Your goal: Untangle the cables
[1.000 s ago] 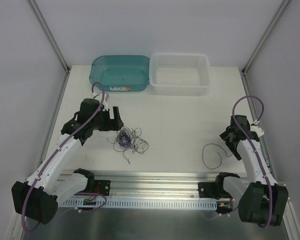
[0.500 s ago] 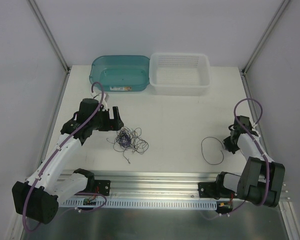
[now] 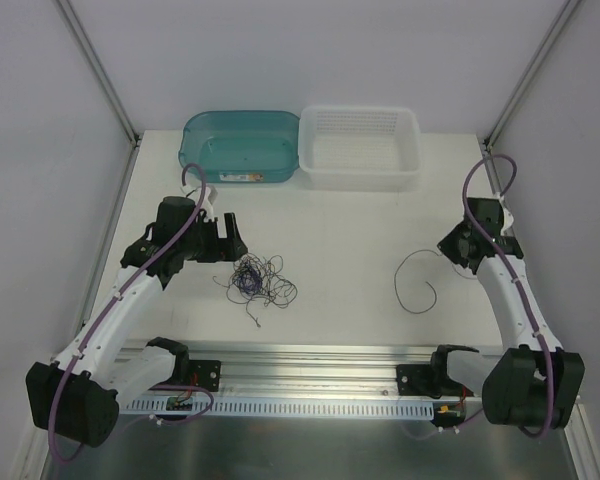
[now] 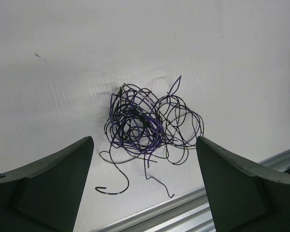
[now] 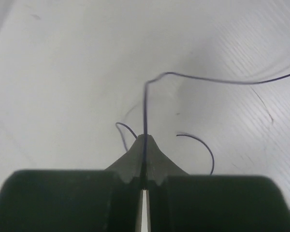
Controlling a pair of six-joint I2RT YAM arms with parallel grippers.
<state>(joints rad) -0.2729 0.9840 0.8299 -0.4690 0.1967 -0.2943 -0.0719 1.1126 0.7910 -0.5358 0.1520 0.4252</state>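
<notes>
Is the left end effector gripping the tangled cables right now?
No, the left end effector stands open, fingers wide apart, and the tangled cables lie on the table below them, clear of both.

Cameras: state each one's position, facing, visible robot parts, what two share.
Top external: above, behind the arms, looking down at the table; both show.
Left wrist: down at the tangle, framed by the open left gripper.
Right wrist: along the shut right gripper pinching a single wire.
Shared: top and left wrist see the tangle.

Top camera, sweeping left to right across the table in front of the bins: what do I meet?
Left tool, open → tangle of cables → loose cable → right tool, shut on that loose cable's end.
</notes>
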